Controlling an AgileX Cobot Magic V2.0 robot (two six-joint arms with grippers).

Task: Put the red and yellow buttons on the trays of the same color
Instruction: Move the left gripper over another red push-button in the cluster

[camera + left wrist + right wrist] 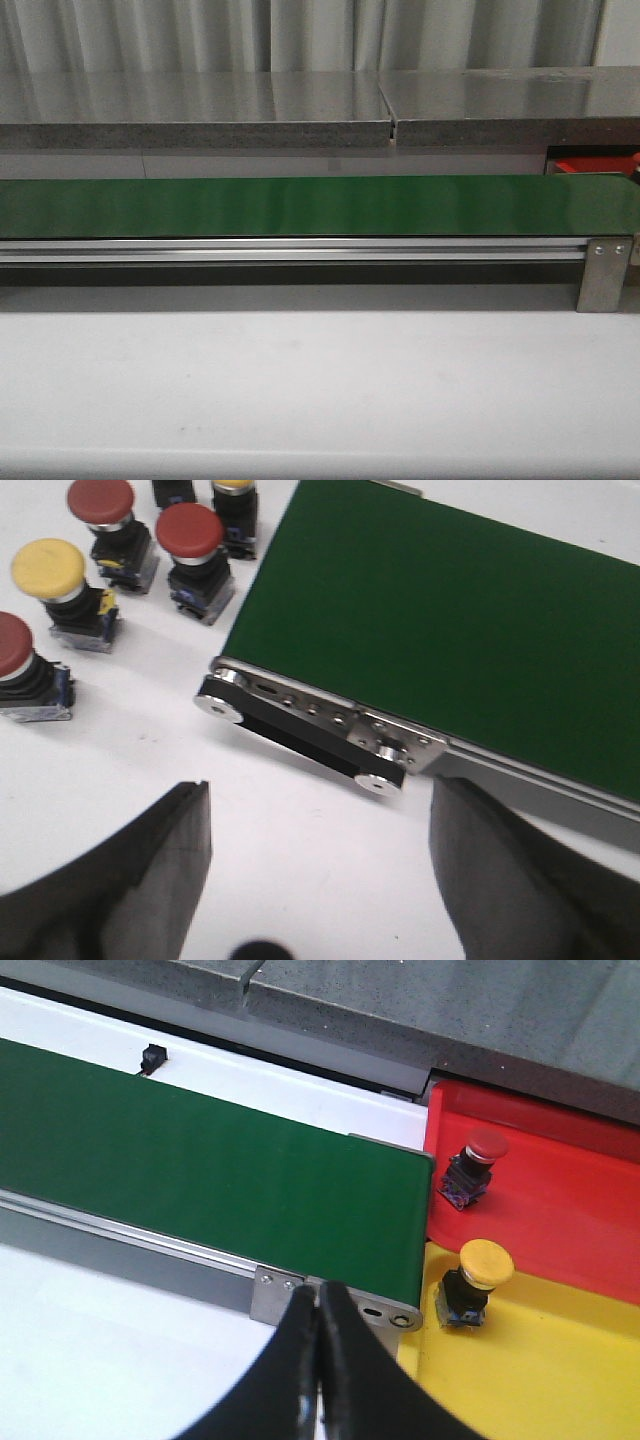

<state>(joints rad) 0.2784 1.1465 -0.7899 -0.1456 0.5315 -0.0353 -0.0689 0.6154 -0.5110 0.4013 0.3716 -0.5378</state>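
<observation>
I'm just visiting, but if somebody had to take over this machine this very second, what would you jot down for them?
Left gripper: open, empty, over the white table near the green belt's end.
Right gripper: shut, empty, at the belt's other end.
Done: one red button in the red tray, one yellow button in the yellow tray.
Left: at least three red buttons and two yellow ones wait on the table by the left arm. The belt is bare.
</observation>
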